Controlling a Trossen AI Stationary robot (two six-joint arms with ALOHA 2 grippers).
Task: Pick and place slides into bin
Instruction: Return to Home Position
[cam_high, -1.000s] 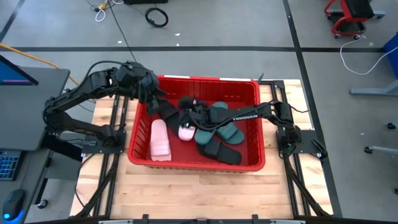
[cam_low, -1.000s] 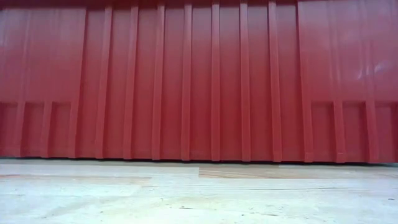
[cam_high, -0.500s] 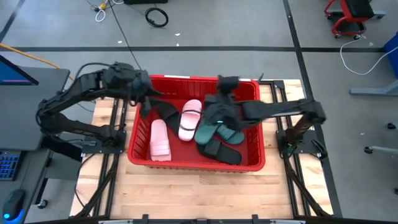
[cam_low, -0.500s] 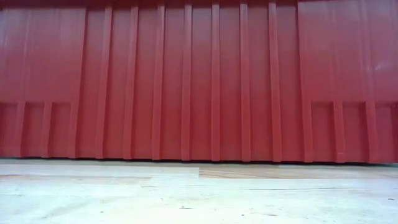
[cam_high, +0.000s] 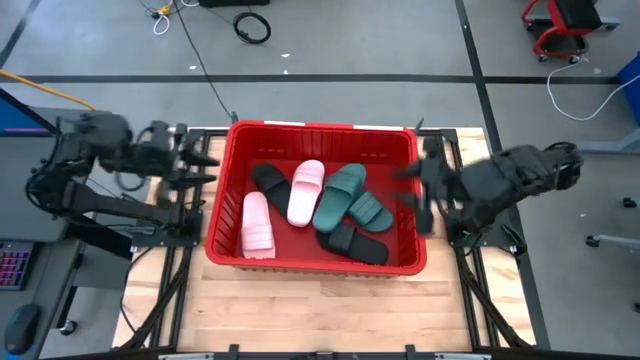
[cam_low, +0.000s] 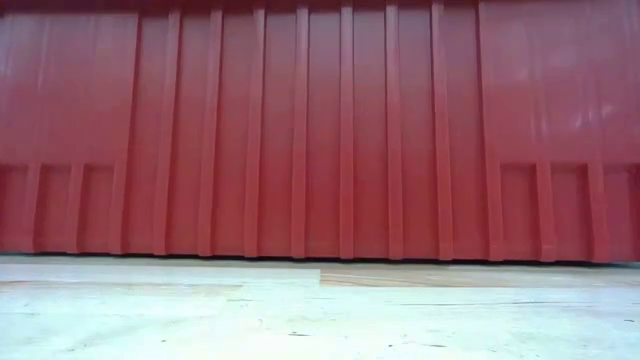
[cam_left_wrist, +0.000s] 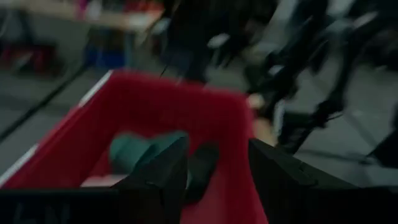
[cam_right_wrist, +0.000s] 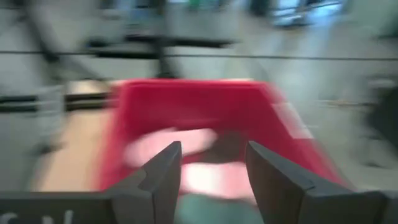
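Wooden table (cam_high: 300, 310) — we are logging six slides (cam_high: 306, 190) inside the bin (cam_high: 316, 264); left gripper hanging outside its left wall, right gripper still reaching over its right wall, fingers apart, empty. We are judging homing in hand — next: parking arms.

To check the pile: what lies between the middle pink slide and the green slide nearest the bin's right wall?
The other green slide lies there, as the high view shows.
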